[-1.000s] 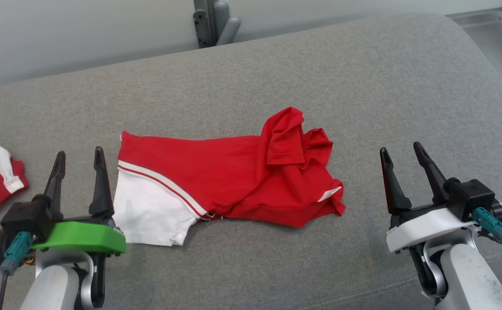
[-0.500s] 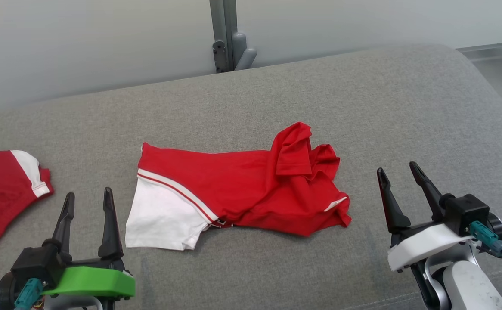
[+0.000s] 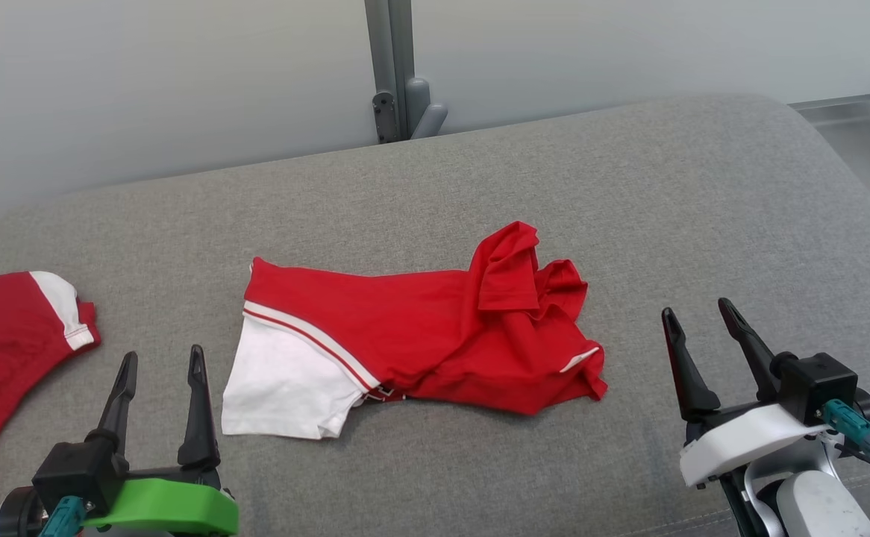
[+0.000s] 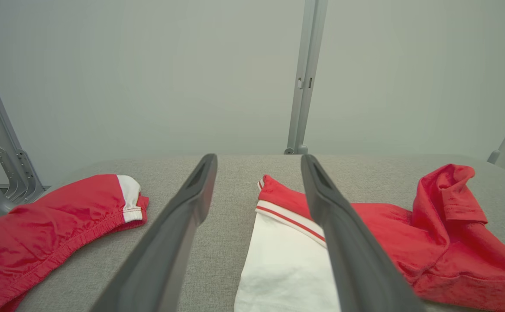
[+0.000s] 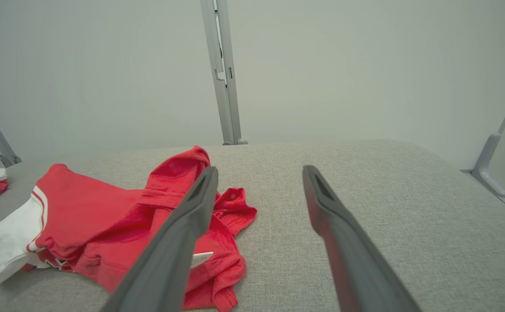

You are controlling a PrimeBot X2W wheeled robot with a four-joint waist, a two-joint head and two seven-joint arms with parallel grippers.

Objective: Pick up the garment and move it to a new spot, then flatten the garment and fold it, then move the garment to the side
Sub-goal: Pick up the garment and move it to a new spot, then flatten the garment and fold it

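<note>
A red garment (image 3: pixel 435 332) with a white part at its left end lies crumpled on the grey cushion (image 3: pixel 629 186), its right side bunched up. It also shows in the left wrist view as the garment (image 4: pixel 386 234) and in the right wrist view as the garment (image 5: pixel 118 221). My left gripper (image 3: pixel 160 362) stands open near the front, just left of the white end and apart from it. My right gripper (image 3: pixel 700 317) is open too, a short way right of the bunched end, holding nothing.
A second red and white garment (image 3: pixel 10 343) lies at the cushion's left edge. A grey metal post (image 3: pixel 394 71) rises behind the cushion against the pale wall. Bare cushion stretches behind and to the right of the garment.
The whole head picture has shifted down and right, so the camera moved. Both grippers sit lower in the picture and stay open. The garment lies as it did.
</note>
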